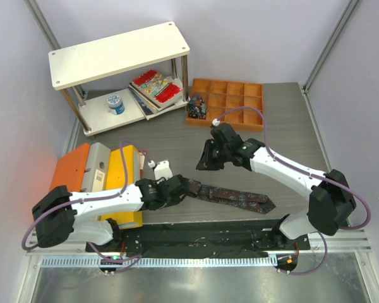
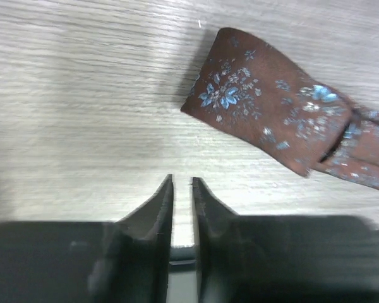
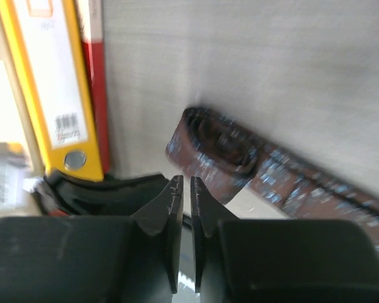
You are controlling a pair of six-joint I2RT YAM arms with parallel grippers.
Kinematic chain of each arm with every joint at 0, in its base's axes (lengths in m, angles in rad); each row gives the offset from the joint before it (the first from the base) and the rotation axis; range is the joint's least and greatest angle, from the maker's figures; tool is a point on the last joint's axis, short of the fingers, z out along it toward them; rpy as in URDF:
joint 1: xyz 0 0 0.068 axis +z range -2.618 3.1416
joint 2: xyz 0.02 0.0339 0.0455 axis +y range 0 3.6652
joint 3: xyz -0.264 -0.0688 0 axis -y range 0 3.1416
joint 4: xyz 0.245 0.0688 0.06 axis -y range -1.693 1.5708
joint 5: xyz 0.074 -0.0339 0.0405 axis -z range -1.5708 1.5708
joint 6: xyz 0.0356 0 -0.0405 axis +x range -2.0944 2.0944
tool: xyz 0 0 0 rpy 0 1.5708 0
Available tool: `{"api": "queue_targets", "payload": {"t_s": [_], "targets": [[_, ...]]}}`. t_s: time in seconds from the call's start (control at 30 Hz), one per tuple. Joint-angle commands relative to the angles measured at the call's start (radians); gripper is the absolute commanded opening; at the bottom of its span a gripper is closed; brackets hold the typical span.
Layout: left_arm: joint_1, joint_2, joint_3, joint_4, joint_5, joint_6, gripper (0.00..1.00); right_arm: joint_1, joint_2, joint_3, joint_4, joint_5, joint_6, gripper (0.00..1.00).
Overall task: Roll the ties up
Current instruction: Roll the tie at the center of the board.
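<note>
A brown tie with a blue flower pattern (image 1: 234,197) lies flat on the wooden table, its left end folded or rolled over. My left gripper (image 1: 187,185) sits just left of that end, jaws nearly closed and empty. In the left wrist view the folded end (image 2: 265,117) lies ahead and to the right of my fingertips (image 2: 182,183), apart from them. My right gripper (image 1: 203,165) hovers above the table behind the tie, shut and empty. The right wrist view shows the rolled end (image 3: 218,148) just beyond its fingertips (image 3: 184,183).
An orange compartment tray (image 1: 237,101) holding rolled ties (image 1: 196,107) stands at the back. A white shelf (image 1: 117,53) with books and a blue-white roll stands at the back left. Orange, grey and yellow binders (image 1: 123,167) lie at the left, also in the right wrist view (image 3: 50,82). A small white part of my left gripper shows beside the binders.
</note>
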Motion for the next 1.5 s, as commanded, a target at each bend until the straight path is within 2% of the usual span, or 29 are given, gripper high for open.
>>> {"api": "queue_targets", "payload": {"t_s": [0.0, 0.17, 0.27, 0.5, 0.93, 1.17, 1.47], "targets": [[-0.001, -0.105, 0.020, -0.129, -0.068, 0.013, 0.24, 0.065, -0.056, -0.082, 0.172, -0.066, 0.109, 0.13], [0.019, -0.139, 0.094, -0.213, -0.101, 0.101, 0.51, 0.131, -0.037, -0.124, 0.226, -0.006, 0.162, 0.07], [0.033, -0.139, 0.138, -0.253, -0.105, 0.141, 0.58, 0.139, -0.036, -0.158, 0.243, 0.045, 0.181, 0.05], [0.065, -0.145, 0.165, -0.233, -0.076, 0.217, 0.60, 0.142, -0.029, -0.274, 0.297, 0.096, 0.209, 0.02], [0.180, -0.101, 0.140, -0.043, 0.094, 0.390, 0.68, 0.142, -0.027, -0.399, 0.317, 0.196, 0.204, 0.01], [0.226, -0.009, 0.129, 0.095, 0.181, 0.493, 0.70, 0.140, -0.024, -0.423, 0.312, 0.212, 0.204, 0.01], [0.231, 0.143, 0.087, 0.281, 0.274, 0.543, 0.68, 0.139, -0.030, -0.463, 0.334, 0.208, 0.207, 0.01]]}}
